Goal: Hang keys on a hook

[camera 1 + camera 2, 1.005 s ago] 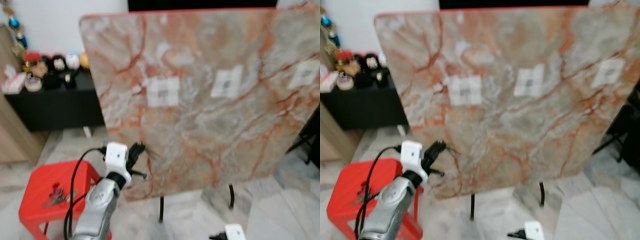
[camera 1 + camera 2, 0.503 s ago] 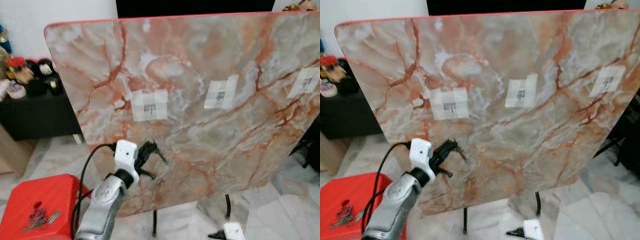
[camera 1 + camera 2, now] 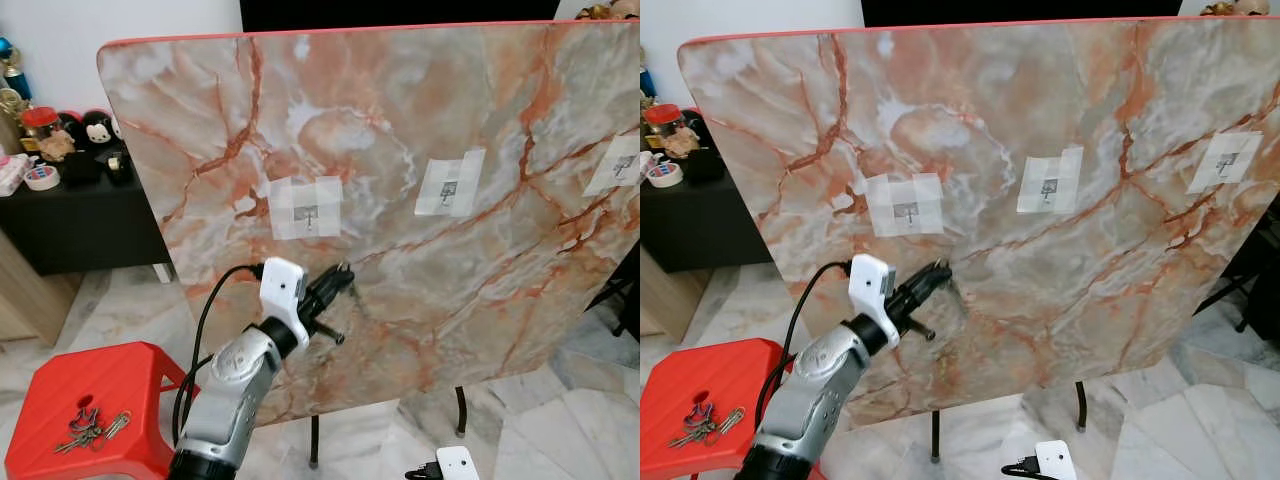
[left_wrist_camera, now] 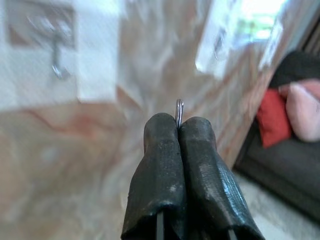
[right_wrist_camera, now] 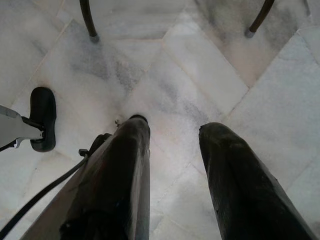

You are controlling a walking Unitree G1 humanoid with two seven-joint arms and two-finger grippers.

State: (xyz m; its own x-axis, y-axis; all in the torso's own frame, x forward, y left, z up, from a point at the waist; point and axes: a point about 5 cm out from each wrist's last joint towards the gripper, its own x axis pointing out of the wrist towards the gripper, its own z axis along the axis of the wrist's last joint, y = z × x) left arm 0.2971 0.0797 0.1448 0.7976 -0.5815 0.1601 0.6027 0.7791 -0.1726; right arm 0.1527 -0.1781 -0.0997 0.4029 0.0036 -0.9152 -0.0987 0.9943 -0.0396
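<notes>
My left gripper (image 3: 343,274) is raised in front of the tilted marble board (image 3: 420,120), just below the leftmost of three taped hooks (image 3: 306,212). In the left wrist view its fingers (image 4: 165,150) are pressed shut on a thin metal ring (image 4: 179,111), and that hook (image 4: 57,56) appears blurred beyond them. A bunch of keys (image 3: 90,428) lies on the red stool (image 3: 60,390) at lower left. My right gripper (image 5: 175,135) hangs low and open over the marble floor.
Two more taped hooks (image 3: 449,190) (image 3: 627,163) sit further right on the board, which stands on thin black legs (image 3: 314,440). A black cabinet (image 3: 90,215) with small ornaments is at the back left. A dark sofa with cushions (image 4: 300,110) lies beyond the board.
My left gripper has risen and moved right, closer to the board below the leftmost hook. The camera has shifted a little.
</notes>
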